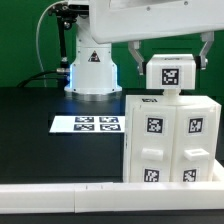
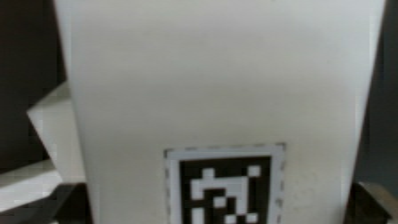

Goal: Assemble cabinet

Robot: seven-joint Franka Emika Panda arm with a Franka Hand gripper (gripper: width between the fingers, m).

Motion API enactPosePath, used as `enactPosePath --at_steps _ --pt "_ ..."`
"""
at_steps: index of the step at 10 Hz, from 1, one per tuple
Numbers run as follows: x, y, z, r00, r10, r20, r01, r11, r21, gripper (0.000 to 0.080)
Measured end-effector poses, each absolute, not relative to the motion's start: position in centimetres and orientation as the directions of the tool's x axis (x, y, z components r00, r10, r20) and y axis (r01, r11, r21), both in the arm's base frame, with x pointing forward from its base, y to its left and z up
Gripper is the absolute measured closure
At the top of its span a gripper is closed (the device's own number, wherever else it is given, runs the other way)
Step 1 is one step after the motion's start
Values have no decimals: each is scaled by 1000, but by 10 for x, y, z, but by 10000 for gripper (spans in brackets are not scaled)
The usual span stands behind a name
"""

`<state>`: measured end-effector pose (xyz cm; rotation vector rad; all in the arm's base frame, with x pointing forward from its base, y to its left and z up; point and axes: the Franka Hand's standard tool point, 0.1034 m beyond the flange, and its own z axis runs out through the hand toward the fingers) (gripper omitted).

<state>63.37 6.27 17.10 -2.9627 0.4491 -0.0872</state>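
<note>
The white cabinet body [image 1: 170, 140] stands at the exterior view's right, its two-panelled front bearing black-and-white tags. A smaller white panel piece [image 1: 172, 73] with a tag on its front and another on its top sits right above the cabinet's top, touching or nearly touching it. My gripper [image 1: 172, 66] comes down from above with a dark finger on each side of this piece and is shut on it. In the wrist view the panel piece [image 2: 214, 90] fills most of the picture with its top tag low down, and the dark fingertips [image 2: 64, 205] show at both lower corners. Two knobs stick out from the cabinet's front.
The marker board [image 1: 90, 124] lies flat on the black table, to the left of the cabinet. The robot base [image 1: 92, 65] stands behind it. A long plain white rail [image 1: 60, 198] runs along the front edge.
</note>
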Motion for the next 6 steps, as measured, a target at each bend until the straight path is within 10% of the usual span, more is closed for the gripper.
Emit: enactPosePath --at_steps 6 --pt "637 68 156 952 -298 70 -284 -946 -154 236"
